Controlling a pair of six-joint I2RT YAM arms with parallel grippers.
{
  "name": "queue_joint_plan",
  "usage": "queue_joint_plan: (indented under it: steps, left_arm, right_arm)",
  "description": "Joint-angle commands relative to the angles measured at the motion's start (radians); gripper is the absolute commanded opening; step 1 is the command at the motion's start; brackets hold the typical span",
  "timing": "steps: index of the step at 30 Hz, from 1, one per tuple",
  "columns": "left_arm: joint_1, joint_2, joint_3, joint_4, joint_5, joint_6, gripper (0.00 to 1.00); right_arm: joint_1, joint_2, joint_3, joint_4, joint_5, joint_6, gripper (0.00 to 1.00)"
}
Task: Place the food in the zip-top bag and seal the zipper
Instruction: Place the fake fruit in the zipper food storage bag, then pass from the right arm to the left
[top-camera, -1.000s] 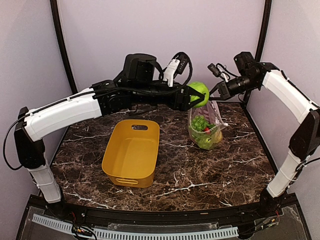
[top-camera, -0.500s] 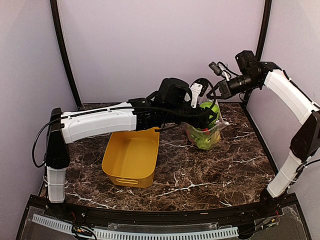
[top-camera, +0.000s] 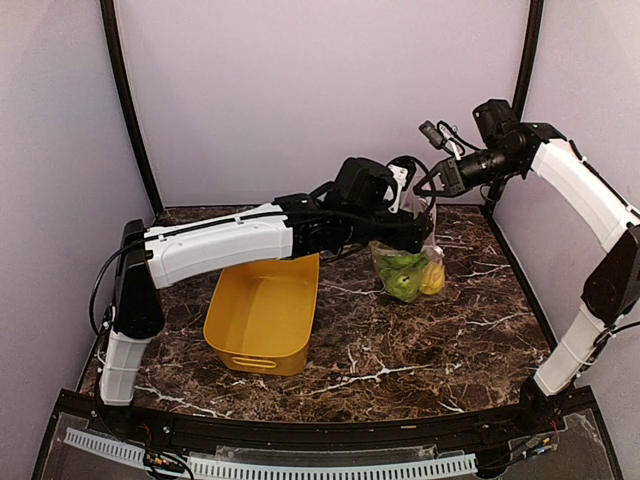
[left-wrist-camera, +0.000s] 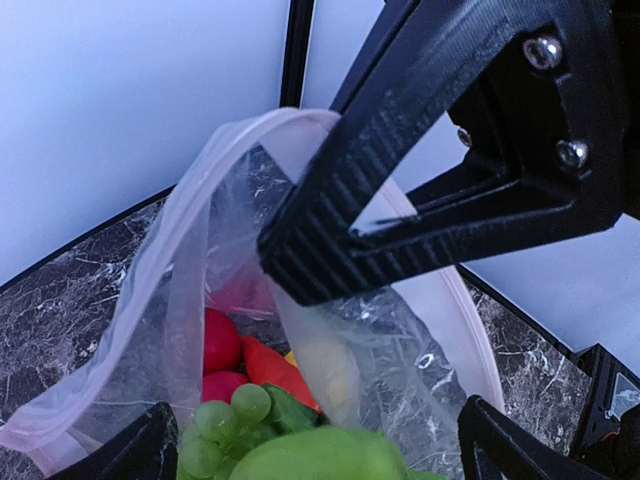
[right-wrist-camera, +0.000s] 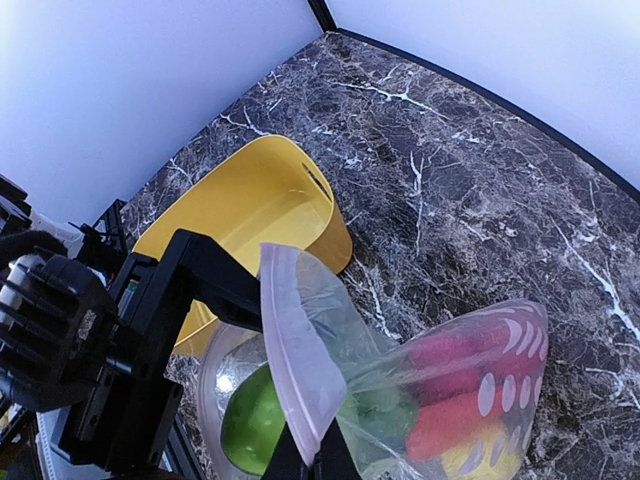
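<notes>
While the right gripper (right-wrist-camera: 306, 462) pinches the whitish zipper (right-wrist-camera: 287, 345) of the clear bag (top-camera: 408, 268) and holds its mouth up and open, the left gripper (left-wrist-camera: 318, 432) hangs over that mouth with its fingers (left-wrist-camera: 150, 450) spread wide, gripping nothing. Between and just below those fingers lies a green round fruit (left-wrist-camera: 320, 458), on top of the other food inside the bag: green grapes (left-wrist-camera: 225, 418), red balls (left-wrist-camera: 220, 342), an orange-red carrot (left-wrist-camera: 272, 368) and a yellow lemon (top-camera: 433, 278). The bag stands on the dark, white-veined marble tabletop (top-camera: 420, 350) near the yellow tub (top-camera: 262, 305), on the tub's side toward the right arm and apart from its rim. The left arm (top-camera: 220, 245) reaches across above the tub's far end. Behind the tub rise pale lilac walls (top-camera: 300, 90), with black posts (top-camera: 125, 100) at the corners.
</notes>
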Motion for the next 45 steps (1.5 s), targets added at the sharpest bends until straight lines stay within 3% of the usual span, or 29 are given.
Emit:
queue_joint_plan:
  steps: [1,6,13,18,24,32,38,45]
  left_arm:
    - [0.002,-0.010,0.091,-0.063,-0.024,0.034,0.99]
    - [-0.001,-0.049,0.158,-0.141,0.000,0.090,0.99]
    - [-0.022,-0.243,-0.007,-0.099,0.222,0.271,0.98]
    - [-0.025,-0.294,-0.055,-0.295,0.356,0.491,0.79]
    - [-0.032,-0.256,-0.032,-0.511,0.420,0.585,0.59]
    - [-0.102,-0.154,0.025,-0.565,0.246,0.681,0.54]
    - [-0.124,-0.125,0.031,-0.564,0.151,0.707,0.44]
    - [-0.158,-0.097,0.012,-0.570,-0.019,0.792,0.43]
  right_arm:
    - [0.006,-0.024,-0.006,0.025,-0.029,-0.003,0.00]
    - [-0.004,-0.014,0.004,0.026,-0.042,-0.001,0.00]
    - [-0.006,-0.005,-0.006,0.026,-0.054,-0.007,0.00]
    - [-0.005,-0.009,-0.024,0.022,-0.055,-0.023,0.00]
    - [0.007,0.006,-0.033,0.009,-0.067,-0.033,0.00]
    - [0.038,0.019,-0.024,-0.010,-0.052,-0.047,0.00]
    - [0.053,0.014,-0.037,-0.019,-0.038,-0.060,0.00]
    - [0.062,0.019,-0.044,-0.018,-0.042,-0.062,0.00]
